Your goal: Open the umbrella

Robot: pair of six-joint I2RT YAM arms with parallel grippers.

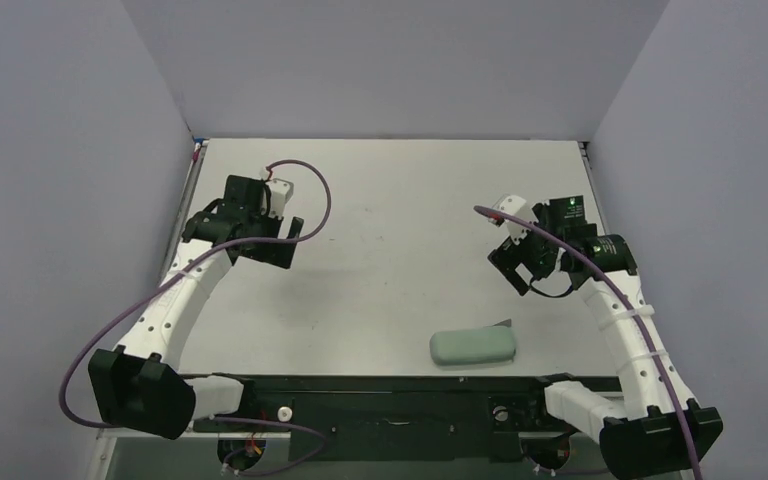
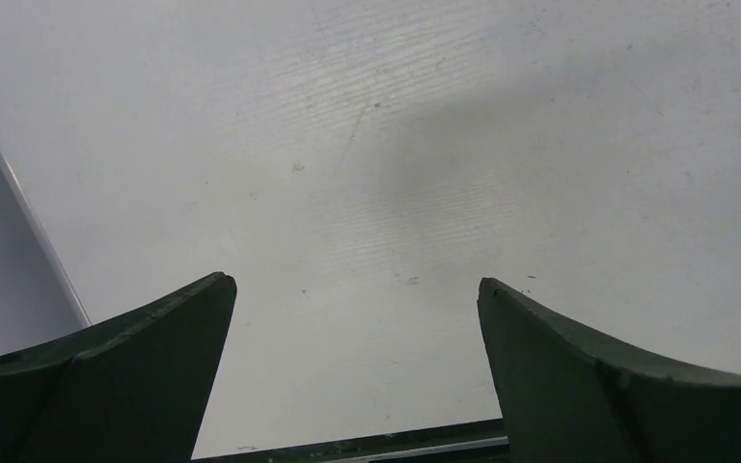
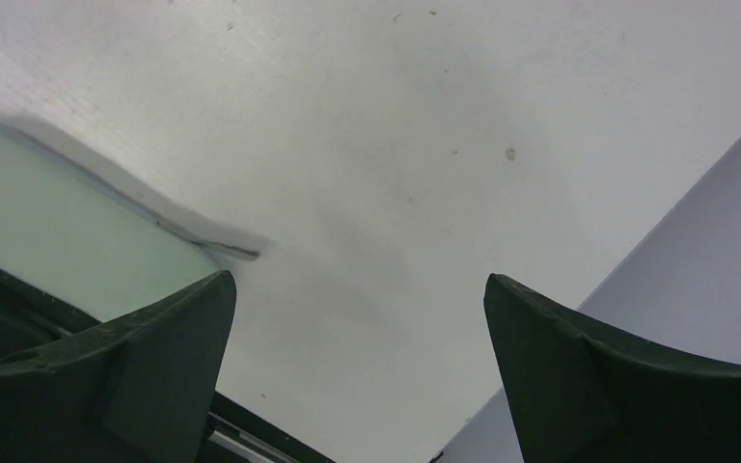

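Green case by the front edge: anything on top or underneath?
Nothing lies on top of the green case. A thin grey sliver pokes out at its far right corner, seemingly from beneath; the case hides the rest, so what it is cannot be told.

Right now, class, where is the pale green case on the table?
In the top view, the pale green case lies right of centre, just ahead of the black base rail, with the right hand hovering nearest to it.

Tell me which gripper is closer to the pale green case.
The right gripper; the pale green case shows in its wrist view, while the left gripper sees only table.
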